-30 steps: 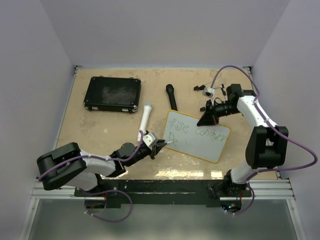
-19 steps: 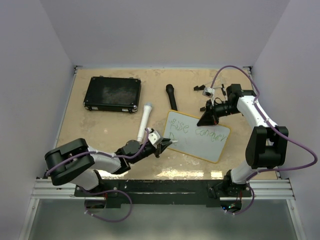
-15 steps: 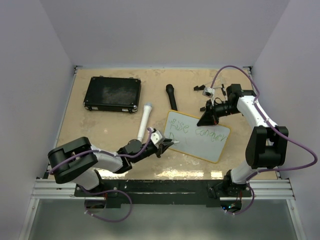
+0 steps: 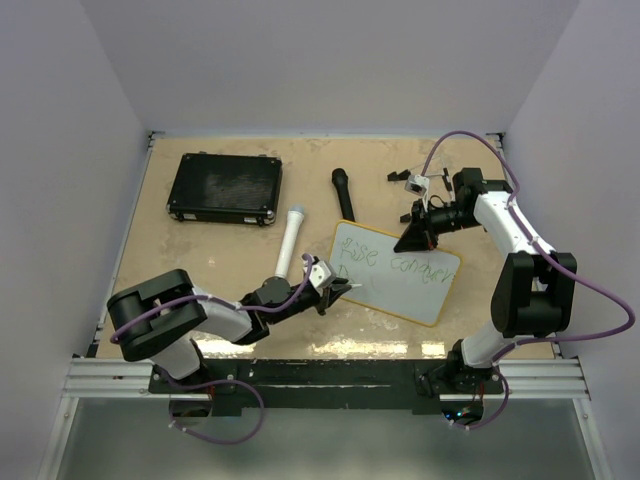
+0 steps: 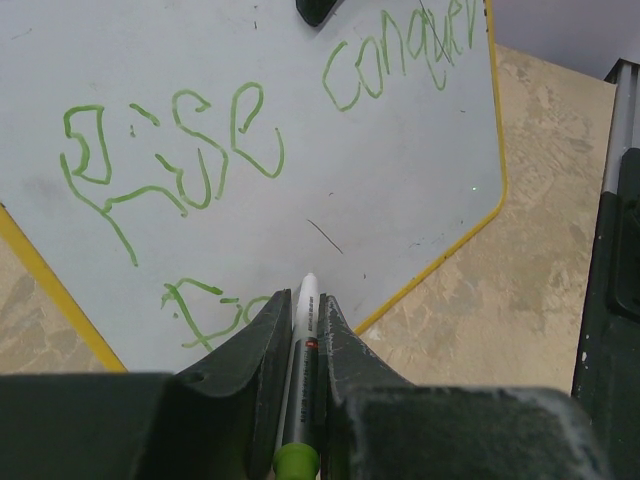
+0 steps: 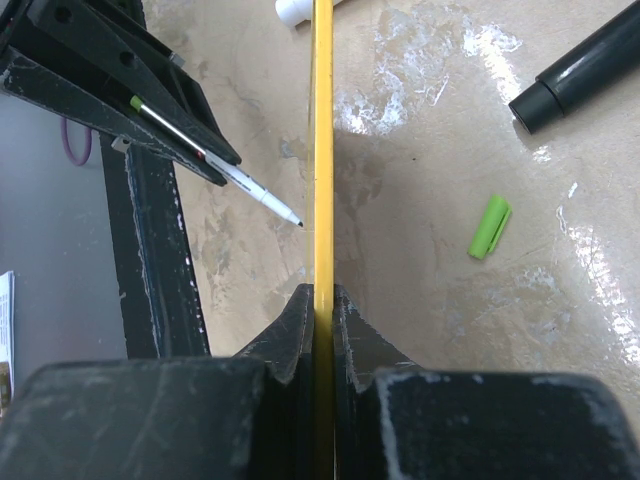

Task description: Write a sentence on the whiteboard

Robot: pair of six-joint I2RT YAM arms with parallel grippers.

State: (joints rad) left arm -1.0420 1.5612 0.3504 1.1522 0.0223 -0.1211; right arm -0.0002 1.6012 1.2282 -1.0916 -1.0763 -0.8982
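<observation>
The whiteboard [image 4: 400, 285], white with a yellow rim, stands tilted at the table's centre right. My right gripper [image 4: 412, 238] is shut on its far rim; in the right wrist view the rim [image 6: 322, 150] runs edge-on between the fingers, gripper [image 6: 321, 292]. The sentence [image 5: 200, 150] is green marker writing: "Rise conquer" on top, with a few letters [image 5: 205, 305] begun below. My left gripper [image 5: 300, 300] is shut on a grey marker [image 5: 303, 340] with a green end. Its tip points at the board's lower left, just short of the surface [image 6: 302, 224].
A black case [image 4: 224, 187] lies at the back left. A white cylinder [image 4: 291, 240] lies left of the board and a black cylinder [image 4: 345, 193] behind it. A green marker cap [image 6: 489, 227] rests on the table behind the board. Small dark clips [image 4: 400, 177] lie at the back.
My left arm has edged a little to the right, keeping the marker at the board's lower-left area. The right gripper and the board have stayed put.
</observation>
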